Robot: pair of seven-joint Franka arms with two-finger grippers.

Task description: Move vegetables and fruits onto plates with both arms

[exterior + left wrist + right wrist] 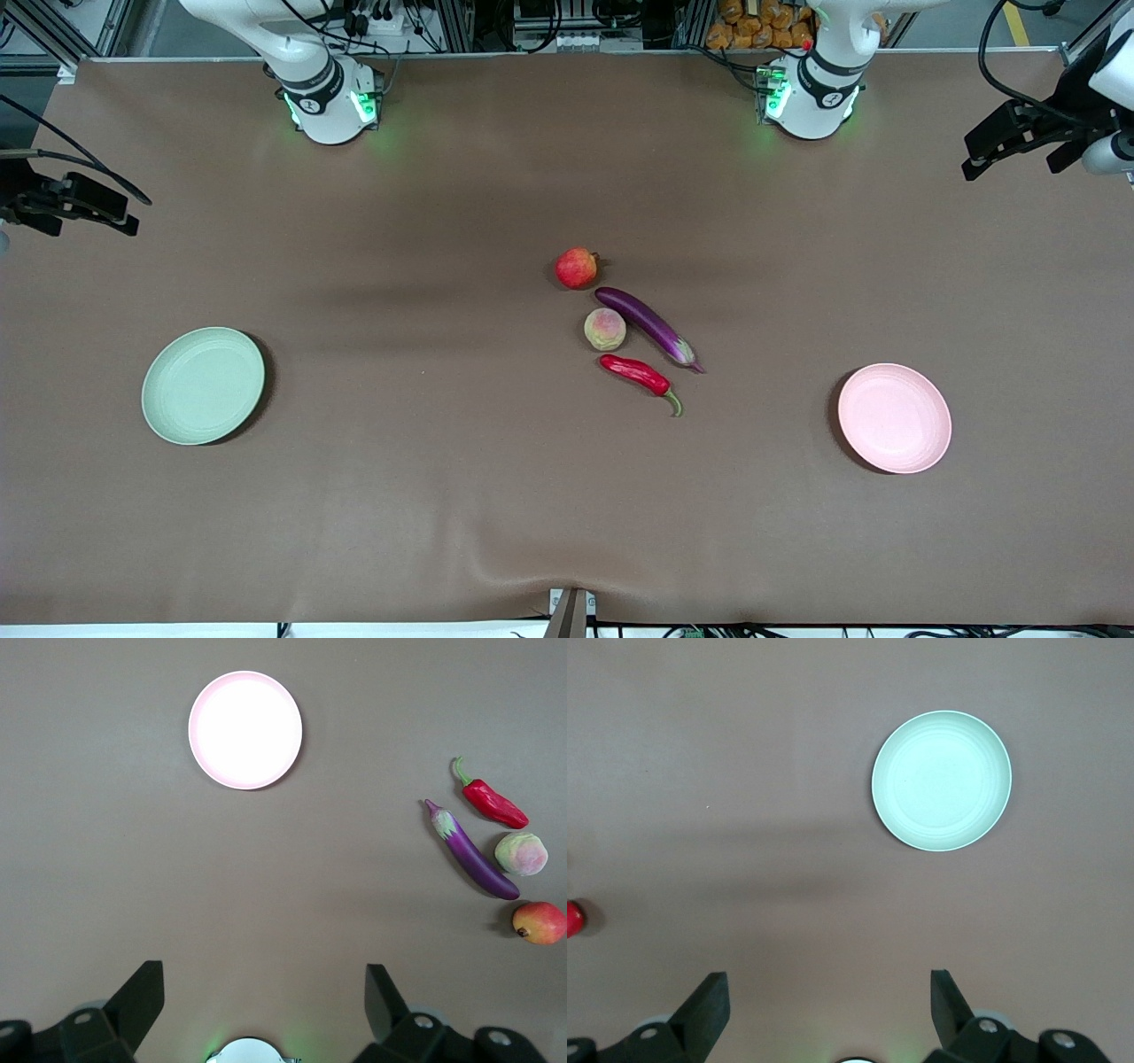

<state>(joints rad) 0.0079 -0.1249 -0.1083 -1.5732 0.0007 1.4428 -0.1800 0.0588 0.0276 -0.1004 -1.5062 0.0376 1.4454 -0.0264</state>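
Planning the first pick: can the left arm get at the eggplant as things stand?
Probably yes: the left gripper is open and empty, and the eggplant lies uncovered, with the peach and the chili pepper close beside it.

The whole table (443,496) is seen from high across it, while wrist cameras look straight down, the pink plate (895,418) shared by front and left views.

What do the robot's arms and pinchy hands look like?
Two white arms with black bands at the joints and green lights glowing at their bases. Black cables trail near them. The left gripper and the right gripper are dark, each with two pointed black jaws.
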